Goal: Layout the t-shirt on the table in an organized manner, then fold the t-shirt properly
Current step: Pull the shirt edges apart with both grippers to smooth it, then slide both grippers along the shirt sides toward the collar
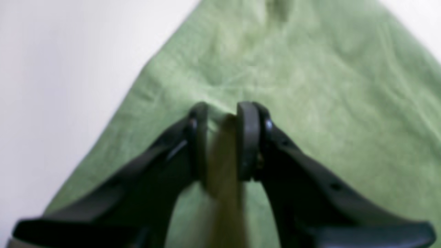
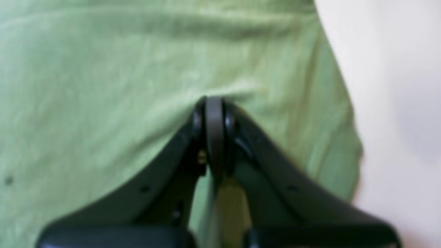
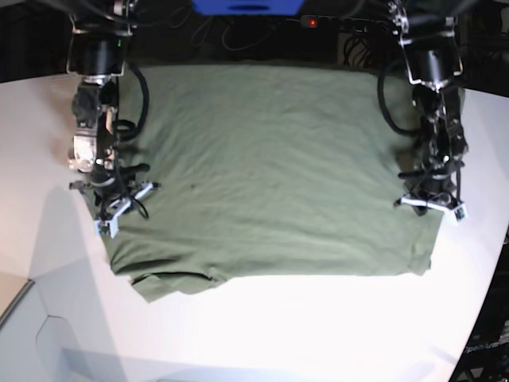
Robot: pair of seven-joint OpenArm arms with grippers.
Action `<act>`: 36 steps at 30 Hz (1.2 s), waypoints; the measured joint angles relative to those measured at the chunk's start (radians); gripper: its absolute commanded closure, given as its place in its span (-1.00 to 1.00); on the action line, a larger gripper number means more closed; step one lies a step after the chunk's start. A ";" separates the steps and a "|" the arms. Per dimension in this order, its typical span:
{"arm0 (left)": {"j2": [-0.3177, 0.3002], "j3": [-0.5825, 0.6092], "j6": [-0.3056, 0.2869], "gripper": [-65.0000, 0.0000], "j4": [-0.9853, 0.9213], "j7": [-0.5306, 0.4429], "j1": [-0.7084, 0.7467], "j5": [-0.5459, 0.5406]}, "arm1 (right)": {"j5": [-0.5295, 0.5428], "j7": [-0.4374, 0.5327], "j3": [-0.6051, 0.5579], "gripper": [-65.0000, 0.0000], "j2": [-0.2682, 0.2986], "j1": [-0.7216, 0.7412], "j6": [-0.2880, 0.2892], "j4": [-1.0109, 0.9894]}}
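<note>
The olive-green t-shirt [image 3: 270,159] lies spread flat on the white table [image 3: 318,334], with a bunched corner at its near left. My left gripper [image 1: 223,113] is part open over a fold of the t-shirt [image 1: 310,86]. In the base view, this gripper [image 3: 429,203] stands at the cloth's right edge. My right gripper [image 2: 214,103] has its pads pressed together on the t-shirt [image 2: 86,86], with a strip of cloth showing behind them. It sits at the cloth's left edge [image 3: 119,208] in the base view.
Dark cables and a blue object [image 3: 246,6] line the table's far edge behind the shirt. The table's curved edge runs down the right side [image 3: 485,318]. A lower ledge shows at the near left corner [image 3: 24,318]. Bare white table [image 1: 51,69] flanks the shirt.
</note>
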 measured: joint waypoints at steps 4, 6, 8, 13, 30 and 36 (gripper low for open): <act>-0.024 0.127 0.011 0.54 -0.173 -0.068 -0.135 0.005 | 0.002 0.079 0.001 1.00 0.019 0.090 0.000 -0.146; -0.019 0.193 0.012 0.54 -0.241 -0.144 -0.179 0.010 | 0.007 0.108 -0.001 1.00 0.035 0.138 0.003 -0.221; -0.016 0.247 0.015 0.54 -0.303 -0.186 -0.222 0.009 | 0.008 0.161 -0.002 1.00 0.047 0.183 0.003 -0.299; -0.005 0.283 0.018 0.54 -0.394 -0.174 -0.313 0.000 | 0.002 0.233 -0.003 1.00 0.090 0.322 0.003 -0.510; -0.098 0.278 0.030 0.54 -0.071 -0.053 -0.181 -0.163 | -0.014 0.307 0.001 1.00 0.153 0.354 -0.002 -0.497; -0.135 0.276 0.021 0.54 0.150 0.048 -0.061 -0.209 | -0.015 0.092 0.008 1.00 0.127 0.131 -0.016 -0.060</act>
